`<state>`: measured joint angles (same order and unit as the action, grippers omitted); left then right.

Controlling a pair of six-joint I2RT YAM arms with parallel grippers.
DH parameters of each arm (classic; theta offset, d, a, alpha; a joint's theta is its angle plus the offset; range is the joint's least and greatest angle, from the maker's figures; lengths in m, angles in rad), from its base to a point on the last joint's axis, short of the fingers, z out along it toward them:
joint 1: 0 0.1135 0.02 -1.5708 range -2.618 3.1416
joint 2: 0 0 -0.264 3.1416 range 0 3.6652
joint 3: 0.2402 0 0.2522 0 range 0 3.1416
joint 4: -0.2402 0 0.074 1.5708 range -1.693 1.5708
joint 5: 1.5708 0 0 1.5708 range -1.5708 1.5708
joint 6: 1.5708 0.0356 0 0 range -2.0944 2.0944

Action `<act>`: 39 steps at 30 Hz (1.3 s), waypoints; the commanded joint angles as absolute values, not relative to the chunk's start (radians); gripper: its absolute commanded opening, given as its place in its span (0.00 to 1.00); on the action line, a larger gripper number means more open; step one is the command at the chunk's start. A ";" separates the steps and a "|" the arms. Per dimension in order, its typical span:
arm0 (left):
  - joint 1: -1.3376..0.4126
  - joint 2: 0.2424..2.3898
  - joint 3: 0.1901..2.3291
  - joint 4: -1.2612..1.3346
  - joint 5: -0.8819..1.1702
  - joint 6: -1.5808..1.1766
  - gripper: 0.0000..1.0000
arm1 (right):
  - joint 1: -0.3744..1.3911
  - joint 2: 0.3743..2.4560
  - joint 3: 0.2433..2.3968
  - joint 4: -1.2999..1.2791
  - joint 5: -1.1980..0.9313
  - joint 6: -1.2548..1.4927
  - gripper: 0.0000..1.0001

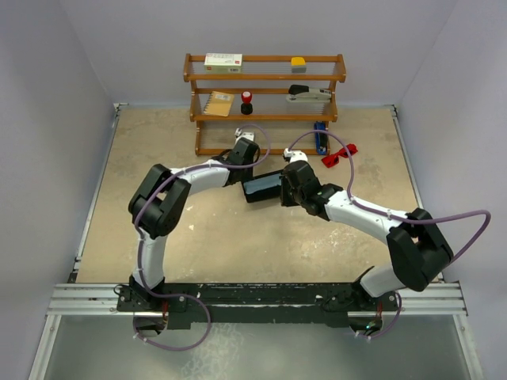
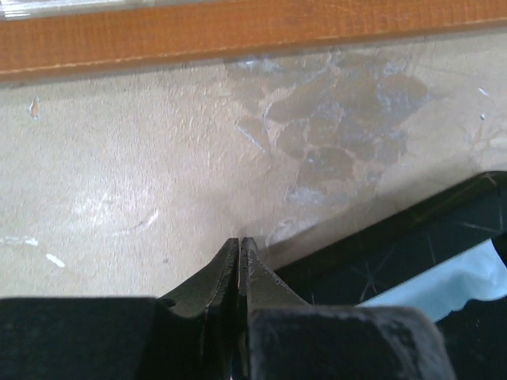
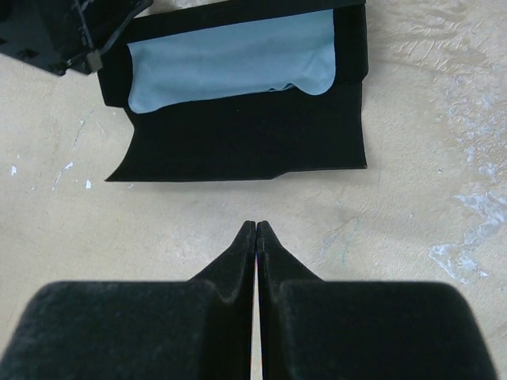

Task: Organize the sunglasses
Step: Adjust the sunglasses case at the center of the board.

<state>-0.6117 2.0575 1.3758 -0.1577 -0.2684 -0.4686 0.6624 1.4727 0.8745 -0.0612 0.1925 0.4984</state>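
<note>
The red sunglasses (image 1: 339, 153) lie on the table to the right of the wooden shelf's (image 1: 265, 77) foot, apart from both grippers. An open black case (image 1: 261, 188) (image 3: 238, 142) with a light blue cloth (image 3: 230, 59) (image 2: 444, 281) inside lies mid-table between the grippers. My left gripper (image 1: 238, 176) (image 2: 240, 241) is shut and empty at the case's left end, low over the table, facing the shelf's bottom rail (image 2: 238, 36). My right gripper (image 1: 283, 188) (image 3: 256, 226) is shut and empty, a short way from the case's right side. Neither wrist view shows the sunglasses.
The shelf holds a white box (image 1: 223, 62), a yellow item (image 1: 298, 61), a stapler-like object (image 1: 309, 93), a red and black object (image 1: 246, 100) and a tan booklet (image 1: 218, 103). A blue object (image 1: 320, 138) stands by the shelf's right foot, next to the sunglasses.
</note>
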 commanded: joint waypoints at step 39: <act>-0.813 1.759 1.083 -0.124 -0.310 -0.629 0.00 | 0.655 1.517 0.873 -0.107 0.328 0.609 0.00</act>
<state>-0.8051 1.8187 1.0878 -0.1520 -0.3134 -0.6086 0.6605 1.4796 0.8581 -0.1070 0.2989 0.5739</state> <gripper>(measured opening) 0.002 0.004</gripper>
